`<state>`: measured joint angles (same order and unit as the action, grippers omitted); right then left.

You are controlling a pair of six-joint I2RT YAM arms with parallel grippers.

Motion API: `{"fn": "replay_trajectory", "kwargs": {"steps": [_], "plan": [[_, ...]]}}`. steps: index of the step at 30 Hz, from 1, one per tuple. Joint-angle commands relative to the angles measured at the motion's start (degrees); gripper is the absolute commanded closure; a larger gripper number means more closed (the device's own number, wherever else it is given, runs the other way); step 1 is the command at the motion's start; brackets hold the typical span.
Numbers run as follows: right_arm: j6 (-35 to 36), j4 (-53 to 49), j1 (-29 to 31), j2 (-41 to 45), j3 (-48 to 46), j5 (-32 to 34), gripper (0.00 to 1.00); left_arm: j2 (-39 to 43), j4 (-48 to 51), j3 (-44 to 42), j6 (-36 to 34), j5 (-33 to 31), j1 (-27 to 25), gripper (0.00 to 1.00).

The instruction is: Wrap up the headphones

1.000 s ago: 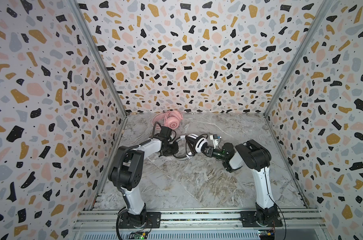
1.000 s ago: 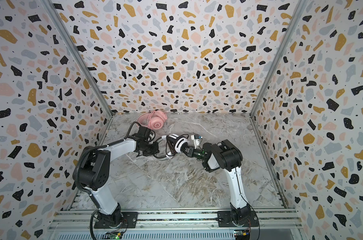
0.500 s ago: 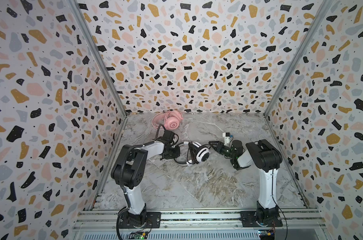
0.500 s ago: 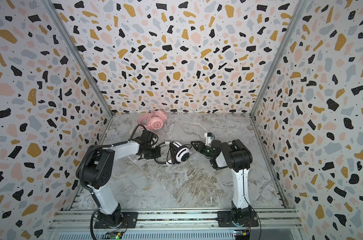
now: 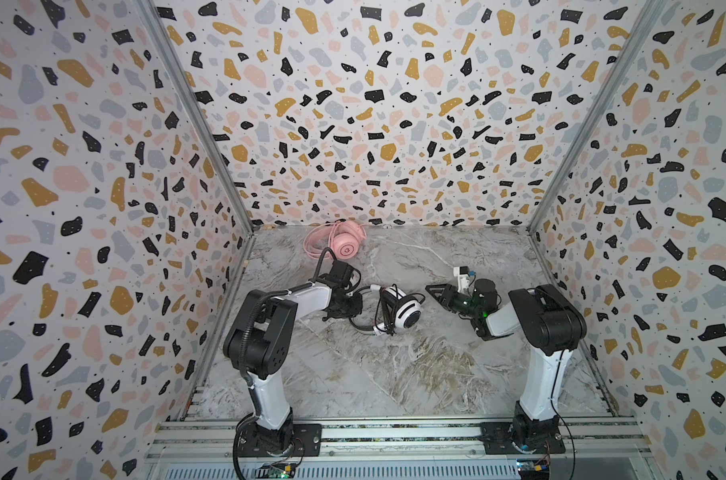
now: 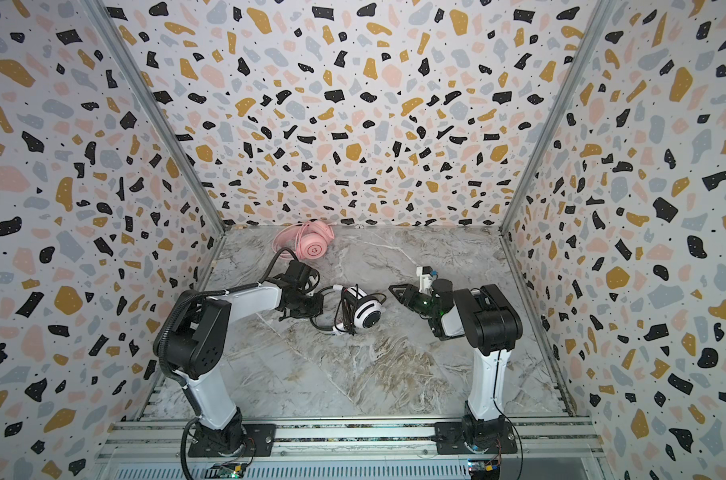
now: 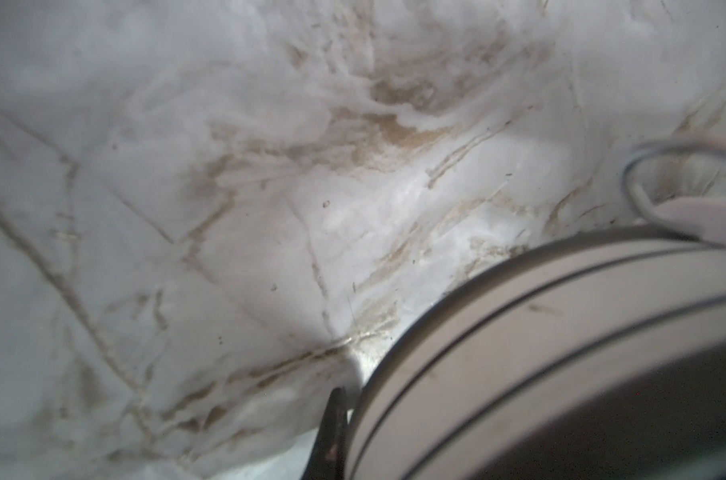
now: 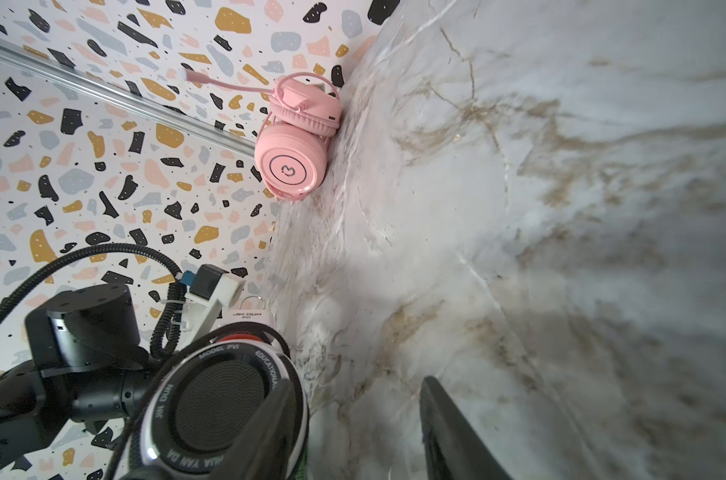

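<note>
Terrazzo-print walls (image 5: 353,104), veined marble table (image 5: 394,374).

Both top views: glossy pink headphones (image 5: 342,245) at the far edge near the left corner. The white headphones (image 5: 402,311), black-striped, lie mid-table. Left pincer (image 5: 348,307) is clamped closed by their band, arm stretched low. Right pincer (image 5: 434,291) has backed off them since a second ago.

Left wrist: white headphones (image 7: 560,332) show as a curved, blurred band.

Right wrist: right pincer (image 8: 357,386) parted, empty.

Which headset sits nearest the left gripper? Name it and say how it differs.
The white headset with black stripes, its headband right at the left gripper. The pink headset lies apart, farther off against the back wall.
</note>
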<state>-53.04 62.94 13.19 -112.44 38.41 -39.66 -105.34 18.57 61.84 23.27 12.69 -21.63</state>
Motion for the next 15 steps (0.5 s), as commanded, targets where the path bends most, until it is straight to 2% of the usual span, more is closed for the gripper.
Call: {"fn": "replay_trajectory", "kwargs": {"steps": [1,10,13,15], "plan": [[5.3,-5.9,0.1,4.6,-0.2,-0.2,0.49,-0.7,4.7,-2.2,-0.5,-3.4,-0.5,1.00],[8.4,-12.4,0.3,9.0,1.8,-2.6,0.49,-0.7,6.6,-3.7,-0.9,-11.2,-1.1,0.99],[12.5,-19.4,1.3,10.7,4.7,-4.4,0.49,-0.4,7.6,-3.2,-0.9,-13.7,-1.6,0.95],[18.0,-28.4,2.7,12.4,7.6,-2.5,0.49,-0.2,7.8,-3.0,-0.9,-14.4,-1.9,0.91]]}}
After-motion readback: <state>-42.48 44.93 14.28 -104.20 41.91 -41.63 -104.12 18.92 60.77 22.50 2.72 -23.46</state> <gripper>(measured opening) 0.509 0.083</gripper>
